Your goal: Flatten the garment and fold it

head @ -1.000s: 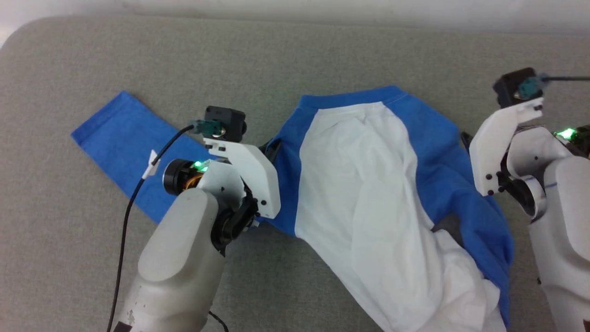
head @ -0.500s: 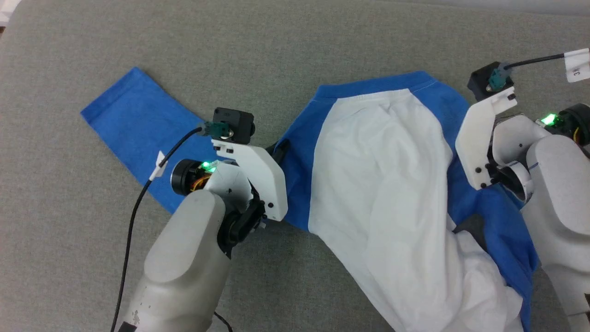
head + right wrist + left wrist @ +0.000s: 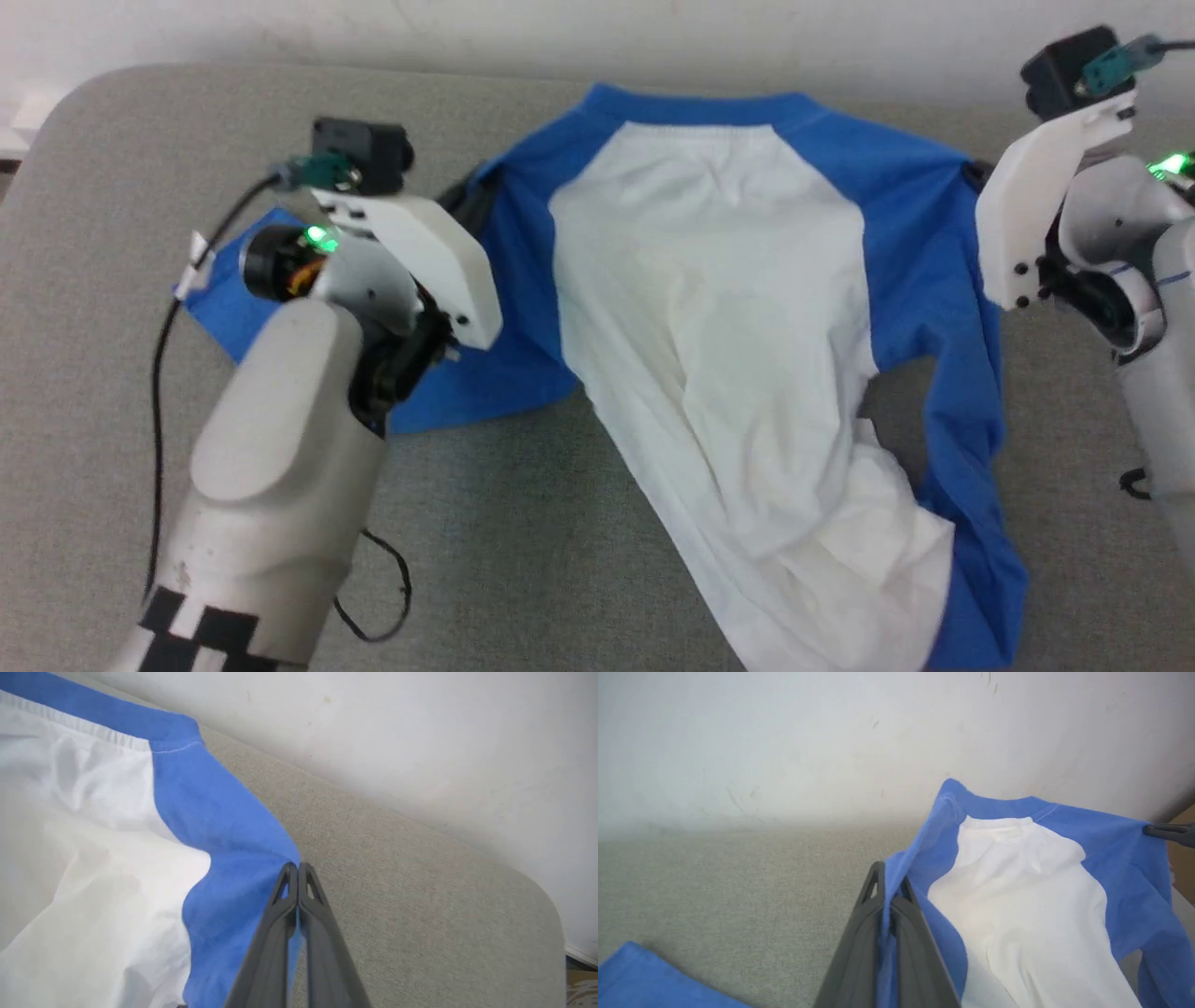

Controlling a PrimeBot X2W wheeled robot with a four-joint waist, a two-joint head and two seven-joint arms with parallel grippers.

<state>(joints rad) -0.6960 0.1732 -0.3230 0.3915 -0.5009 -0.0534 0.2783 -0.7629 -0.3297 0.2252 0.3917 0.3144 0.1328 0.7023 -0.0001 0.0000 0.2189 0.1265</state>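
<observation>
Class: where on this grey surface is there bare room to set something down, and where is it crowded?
Free: the grey surface between the left forearm and the garment; also the strip between its right sleeve and the right forearm. Crowded: the far edge, where the left gripper and right gripper pinch the shoulders.

- We see the garment (image 3: 719, 308), a soft white shirt with royal-blue raglan sleeves and a blue neckband (image 3: 695, 105), its upper part held up off the grey surface (image 3: 560, 560) by both grippers, neck toward the far edge.
- Its blue shoulders are drawn out to either side, so the upper white panel is fairly smooth, with only light creases.
- The left sleeve (image 3: 509, 369) runs out flat to our left.
- The right sleeve (image 3: 971, 448) drops alongside the body, leaving a small gap.
- The lower body slants toward our right, wrinkled and bunched.
</observation>
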